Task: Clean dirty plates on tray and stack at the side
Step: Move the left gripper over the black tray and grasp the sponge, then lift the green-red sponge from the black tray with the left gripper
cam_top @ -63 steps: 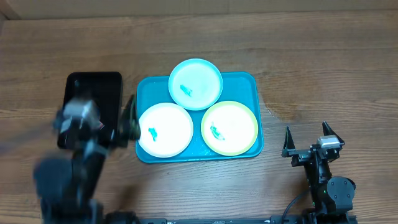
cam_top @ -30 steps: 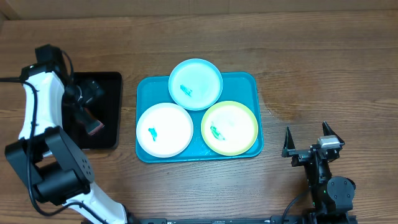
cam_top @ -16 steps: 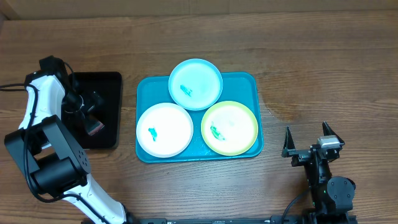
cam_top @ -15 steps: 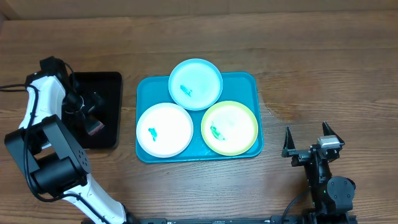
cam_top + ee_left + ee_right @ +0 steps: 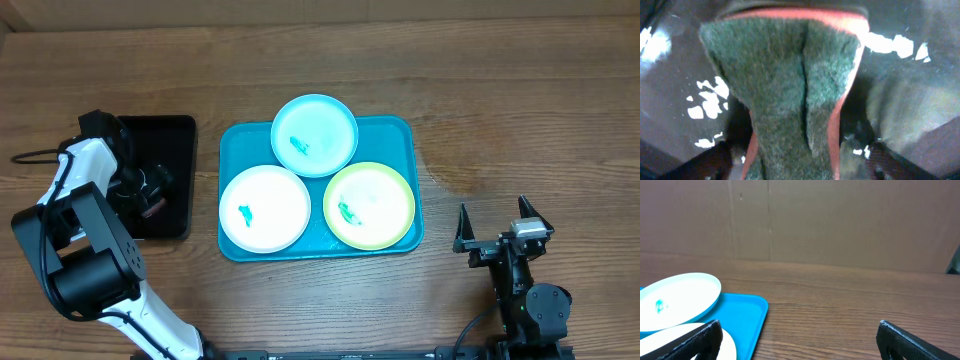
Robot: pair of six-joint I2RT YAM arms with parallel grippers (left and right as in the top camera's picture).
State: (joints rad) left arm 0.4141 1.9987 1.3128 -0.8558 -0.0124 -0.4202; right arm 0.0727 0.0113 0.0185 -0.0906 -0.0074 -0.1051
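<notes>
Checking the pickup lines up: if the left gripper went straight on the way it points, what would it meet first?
The green-faced sponge in the black tray. It is large in the wrist view between the fingers of the left gripper, so it looks close, though depth is unclear.

Left wrist cam has the sponge [image 5: 790, 85] mid-view, black tray on both sides, bottom end cropped, fingers [image 5: 722, 159] just dark blurry bits in the corners, so can't tell if they're gripping it. Overhead, the left gripper [image 5: 152, 190] is too small and dark against the black tray [image 5: 176, 135]. Right wrist cam crops the cyan plate [image 5: 680, 297] and a 2nd plate [image 5: 728, 350].
</notes>
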